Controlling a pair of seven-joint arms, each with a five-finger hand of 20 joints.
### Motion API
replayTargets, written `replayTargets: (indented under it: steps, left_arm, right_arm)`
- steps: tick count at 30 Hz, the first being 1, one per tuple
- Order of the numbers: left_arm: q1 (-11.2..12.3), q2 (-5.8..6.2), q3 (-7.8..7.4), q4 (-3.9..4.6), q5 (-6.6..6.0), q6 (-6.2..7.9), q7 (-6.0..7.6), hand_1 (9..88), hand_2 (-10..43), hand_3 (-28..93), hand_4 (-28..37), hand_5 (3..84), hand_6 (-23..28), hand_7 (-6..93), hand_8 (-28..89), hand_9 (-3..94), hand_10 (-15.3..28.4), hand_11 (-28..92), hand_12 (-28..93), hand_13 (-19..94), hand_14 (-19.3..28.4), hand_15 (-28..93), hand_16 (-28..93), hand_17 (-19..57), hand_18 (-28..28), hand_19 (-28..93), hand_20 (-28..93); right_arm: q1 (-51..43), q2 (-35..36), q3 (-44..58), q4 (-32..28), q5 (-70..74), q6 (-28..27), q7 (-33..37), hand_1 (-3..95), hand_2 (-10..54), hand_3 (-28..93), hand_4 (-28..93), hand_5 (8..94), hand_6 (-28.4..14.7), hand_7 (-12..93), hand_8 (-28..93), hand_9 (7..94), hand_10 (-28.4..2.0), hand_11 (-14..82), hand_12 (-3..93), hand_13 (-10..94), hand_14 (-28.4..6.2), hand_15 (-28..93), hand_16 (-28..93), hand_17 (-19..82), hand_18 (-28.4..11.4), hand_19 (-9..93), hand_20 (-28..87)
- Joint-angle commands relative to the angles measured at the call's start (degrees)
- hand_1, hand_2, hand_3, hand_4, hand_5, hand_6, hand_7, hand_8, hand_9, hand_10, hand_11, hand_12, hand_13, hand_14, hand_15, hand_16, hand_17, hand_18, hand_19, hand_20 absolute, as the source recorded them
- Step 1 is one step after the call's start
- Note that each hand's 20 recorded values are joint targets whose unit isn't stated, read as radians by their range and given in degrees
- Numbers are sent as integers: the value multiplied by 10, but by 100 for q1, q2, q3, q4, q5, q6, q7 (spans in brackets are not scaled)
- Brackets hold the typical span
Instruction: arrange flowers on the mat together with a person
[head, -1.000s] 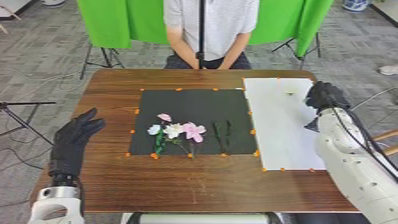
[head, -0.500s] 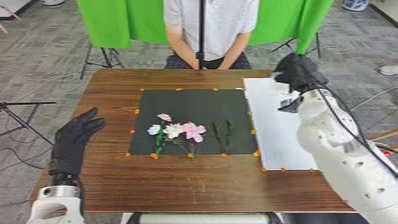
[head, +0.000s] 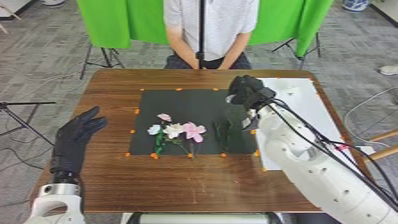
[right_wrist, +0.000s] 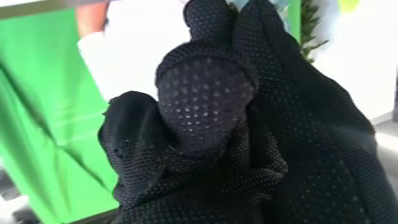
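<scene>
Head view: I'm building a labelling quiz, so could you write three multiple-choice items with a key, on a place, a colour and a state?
1. Where is the white sheet relative to the black mat?
A) On its left
B) On its right
C) On top of it

2. What colour is the rightmost bloom?
A) Yellow
B) Blue
C) Pink

3. How is the left robot hand?
A) Open
B) Balled into a fist
C) Curled round a stem

1: B, the sheet lies beyond the mat's right edge.
2: C, its petals are pink.
3: A, its fingers are extended.

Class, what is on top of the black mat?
On the mat: pink flowers, white flowers, dark green leaves. The right hand hides its far right corner; anything there cannot be seen.
</scene>
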Motion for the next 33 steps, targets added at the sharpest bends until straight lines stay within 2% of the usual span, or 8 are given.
replayTargets:
  steps: [1, 13, 23, 33]
  left_arm:
    - [90, -30, -1, 17, 15, -89, -39, 210, 35, 667, -281, 472, 39, 110, -60, 486, 154, 195, 129, 370, 183, 201, 3, 58, 130, 129, 151]
    - [95, -52, -6, 20, 23, -84, -49, 213, 33, 665, -279, 472, 38, 110, -60, 487, 154, 196, 130, 369, 183, 199, 4, 58, 129, 128, 151]
    - [80, -49, -8, 27, 18, -74, -52, 215, 32, 665, -276, 472, 38, 110, -60, 486, 155, 195, 129, 370, 182, 200, 4, 57, 129, 126, 151]
    - [86, -54, -6, 19, 20, -74, -42, 216, 30, 667, -273, 472, 38, 110, -60, 486, 154, 195, 129, 369, 181, 197, 4, 57, 129, 125, 151]
  right_arm:
    - [147, -134, -233, 53, -122, -230, -79, 644, -95, 545, -200, 828, 32, 179, 56, 935, -74, 57, 314, 937, 6, 558, 193, 659, -108, 932, 348]
    - [3, -88, -170, -124, -118, -798, -172, 599, -95, 523, -184, 788, 24, 159, 46, 905, -83, 34, 303, 937, 5, 544, 201, 651, -109, 932, 350]
    - [-26, -87, -162, -108, -113, -969, -217, 589, -95, 483, -162, 775, 21, 151, 38, 872, -97, 80, 252, 937, 4, 536, 208, 648, -109, 932, 351]
    - [-61, -77, -153, -129, -200, -1139, -270, 540, -95, 558, -185, 751, 32, 156, 20, 849, -104, 99, 218, 937, 3, 524, 214, 642, -107, 932, 342]
